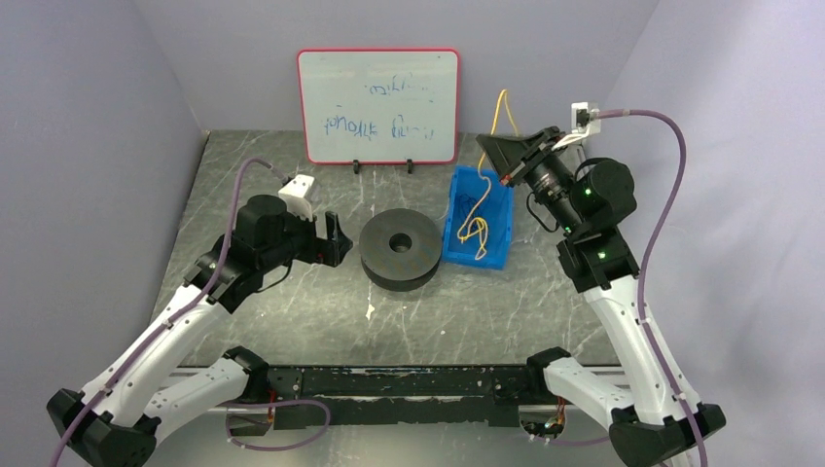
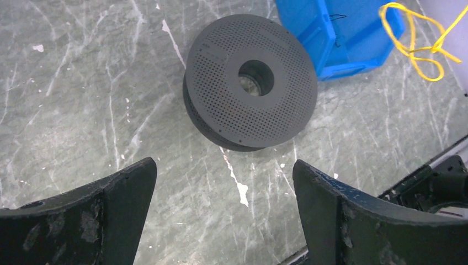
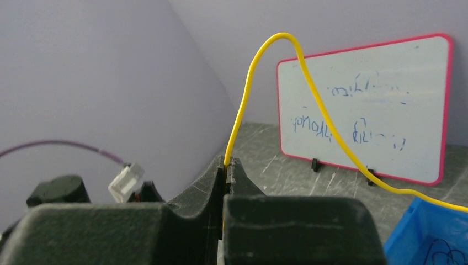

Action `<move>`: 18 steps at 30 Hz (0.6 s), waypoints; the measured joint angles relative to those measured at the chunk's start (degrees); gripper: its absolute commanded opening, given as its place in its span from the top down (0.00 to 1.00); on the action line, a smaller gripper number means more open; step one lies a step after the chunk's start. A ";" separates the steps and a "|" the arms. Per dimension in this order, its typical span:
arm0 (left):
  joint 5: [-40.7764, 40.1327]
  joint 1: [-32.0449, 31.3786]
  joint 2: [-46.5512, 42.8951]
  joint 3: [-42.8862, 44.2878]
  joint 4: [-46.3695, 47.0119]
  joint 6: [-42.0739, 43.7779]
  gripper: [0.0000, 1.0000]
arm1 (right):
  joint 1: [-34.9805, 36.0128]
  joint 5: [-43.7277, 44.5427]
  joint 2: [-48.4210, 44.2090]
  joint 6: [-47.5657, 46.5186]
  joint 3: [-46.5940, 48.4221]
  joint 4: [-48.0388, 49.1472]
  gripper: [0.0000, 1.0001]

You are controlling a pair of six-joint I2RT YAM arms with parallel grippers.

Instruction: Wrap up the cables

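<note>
A thin yellow cable (image 1: 502,117) hangs from my right gripper, its tangled end in the air above the blue bin (image 1: 457,209). My right gripper (image 1: 491,149) is shut on the cable, held above the bin's far end. In the right wrist view the cable (image 3: 248,83) rises from between the closed fingertips (image 3: 227,163) and arcs right toward the bin (image 3: 430,237). A dark grey spool (image 1: 400,249) lies flat on the table left of the bin. My left gripper (image 1: 338,241) is open and empty just left of the spool. The left wrist view shows the spool (image 2: 251,83), the bin (image 2: 342,33) and cable loops (image 2: 414,47).
A whiteboard with a red frame (image 1: 379,105) stands at the back of the table. Grey walls close in the left, right and back. A black rail (image 1: 389,384) runs along the near edge between the arm bases.
</note>
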 measured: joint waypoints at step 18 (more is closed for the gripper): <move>23.32 0.02 -4.52 1.55 9.05 -9.64 0.02 | 0.00 -29.55 -8.44 -6.10 -10.23 -0.83 1.00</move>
